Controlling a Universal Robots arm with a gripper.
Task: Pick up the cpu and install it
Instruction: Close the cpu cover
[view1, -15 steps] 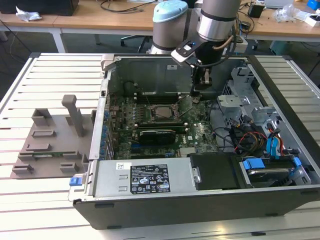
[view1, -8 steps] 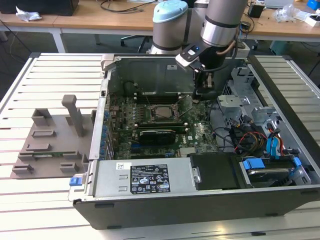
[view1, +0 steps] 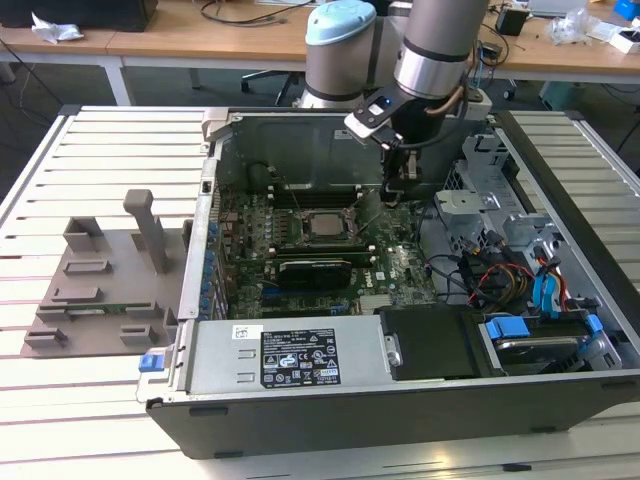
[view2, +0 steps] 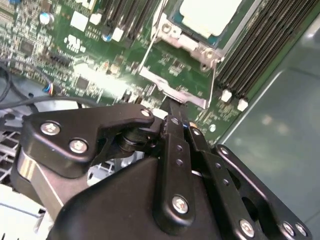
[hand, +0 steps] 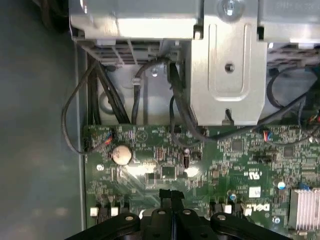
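The cpu (view1: 325, 224), a small square chip with a silvery-grey top, lies flat in the socket on the green motherboard (view1: 400, 265) inside the open computer case. Its pale top (view2: 209, 15) also appears in the second wrist view, with a metal socket frame (view2: 176, 91) and thin wire levers around it. My gripper (view1: 397, 198) hangs over the board just to the exterior view's right of the socket, apart from the chip. Both wrist views show the black fingers (view2: 174, 111) pressed together with nothing between them; the tips (hand: 171, 194) point down at the board.
A long black expansion card (view1: 315, 268) lies in front of the socket. Black memory slots (view2: 260, 45) flank it. A silver drive cage (view1: 470, 195), loose cables (view1: 490, 275) and blue latches (view1: 505, 328) crowd the exterior view's right. A grey fixture (view1: 110, 285) sits outside the case.
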